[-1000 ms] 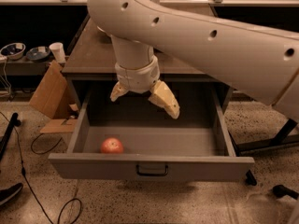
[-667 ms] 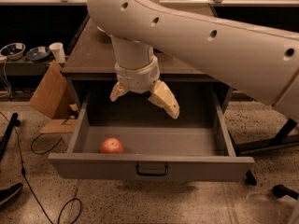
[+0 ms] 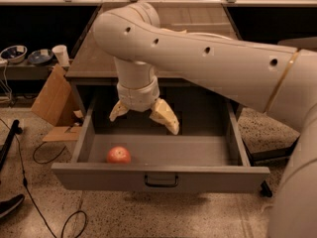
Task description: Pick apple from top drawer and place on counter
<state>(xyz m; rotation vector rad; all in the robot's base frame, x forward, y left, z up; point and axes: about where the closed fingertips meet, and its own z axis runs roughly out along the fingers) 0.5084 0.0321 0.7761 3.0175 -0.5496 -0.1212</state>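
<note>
The top drawer is pulled out, grey, with a small dark handle at the middle of its front. The apple, red-orange with a paler patch, lies on the drawer floor at the front left. My gripper hangs over the drawer's back middle, above and to the right of the apple, not touching it. Its two cream fingers are spread apart and hold nothing. The counter is the dark brown top behind the drawer, largely hidden by my white arm.
A cardboard piece leans against the cabinet's left side. A white cup and two bowls sit on a low shelf at the far left. Black cables lie on the speckled floor at left.
</note>
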